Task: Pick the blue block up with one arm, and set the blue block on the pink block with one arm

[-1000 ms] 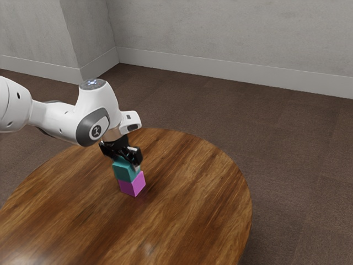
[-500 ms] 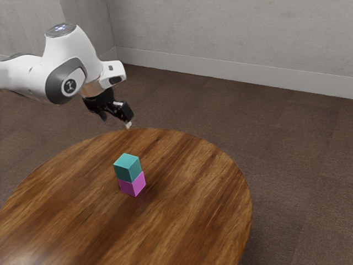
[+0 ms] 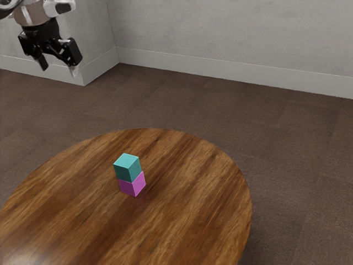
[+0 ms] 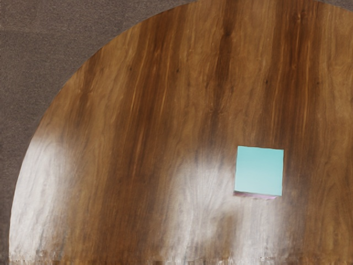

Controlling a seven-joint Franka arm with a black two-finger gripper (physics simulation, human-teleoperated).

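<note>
In the exterior view, our claw [image 3: 58, 67] hangs high up in the exterior view's upper left corner, over the floor [image 3: 276, 110] and well apart from the round wooden table [image 3: 193, 221]. Its two black fingers [image 3: 73, 58] stand apart with nothing between them, so the claw is open and empty. The blue block [image 3: 127, 166] sits on top of the pink block [image 3: 133, 185], near the middle of the table. The two blocks touch and make a little tower, and the blue block looks flat and straight, not tipped. In the wrist view, we look down on the table [image 4: 138, 138] from high above. We see the square top of the blue block [image 4: 260, 170], and just a thin strip of the pink block [image 4: 253, 195] peeks out from under one edge. So the blue one covers nearly all of the pink one. Brown floor [image 4: 33, 44] shows past the table's round edge. We think the picking and the putting are both done, and the step in hand is the last one, with the claw clear of the tower. The next move calls for very little: we should leave the claw open and far off, and not go near the blocks, since a small bump could knock the blue one down
</note>
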